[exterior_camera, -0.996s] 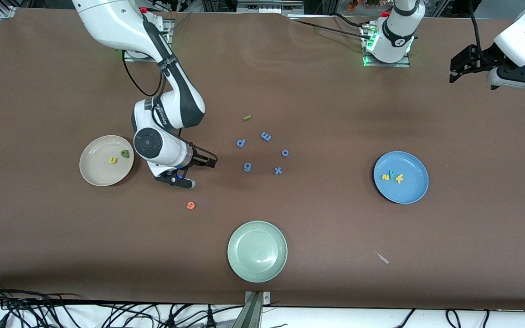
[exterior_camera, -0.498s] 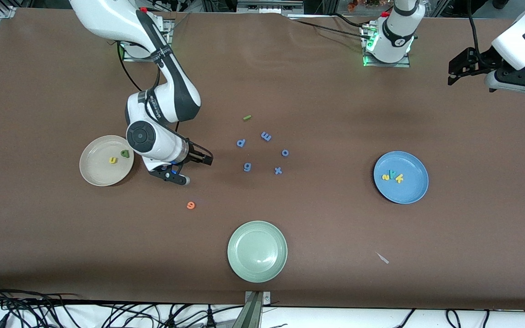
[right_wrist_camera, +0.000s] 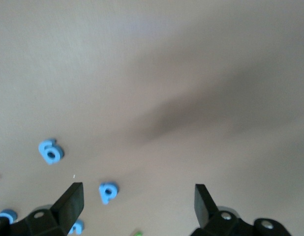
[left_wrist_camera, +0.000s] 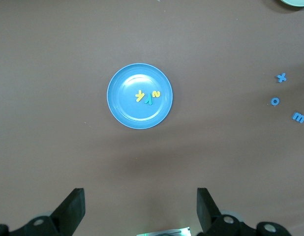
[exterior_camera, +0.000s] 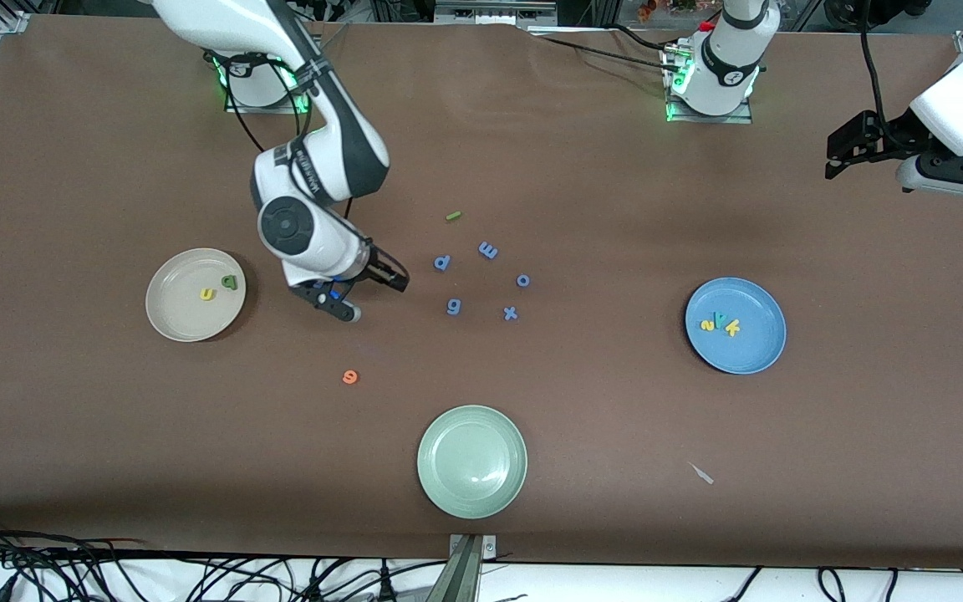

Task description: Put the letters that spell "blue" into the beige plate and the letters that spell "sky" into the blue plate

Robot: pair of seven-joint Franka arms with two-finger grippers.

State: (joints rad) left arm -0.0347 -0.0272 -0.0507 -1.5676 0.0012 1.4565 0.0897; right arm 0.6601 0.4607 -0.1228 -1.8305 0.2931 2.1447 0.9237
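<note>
The right gripper (exterior_camera: 373,293) hangs with its jaws spread wide and nothing between them, over bare table between the beige plate (exterior_camera: 172,318) and the cluster of blue-violet letters (exterior_camera: 481,280); in the right wrist view the two dark fingers (right_wrist_camera: 68,204) stand far apart, with some of those blue-violet letters on the table below. The beige plate, toward the right arm's end of the table, holds the yellow u (exterior_camera: 208,293) and the dark green b (exterior_camera: 231,282), lying just beside each other. The orange e (exterior_camera: 350,377) lies on the table, nearer the front camera than the right gripper and well apart from the plate. The green l (exterior_camera: 453,216) lies on the table too, farther from the camera than the blue-violet cluster. The blue plate (exterior_camera: 753,347), toward the left arm's end, holds the yellow s (exterior_camera: 707,324), the teal y (exterior_camera: 720,320) and the yellow k (exterior_camera: 732,328) side by side. The left gripper (exterior_camera: 845,150) waits high over the table's edge at its own end, jaws spread and empty. A pale green plate (exterior_camera: 472,461) sits nearest the camera.
</note>
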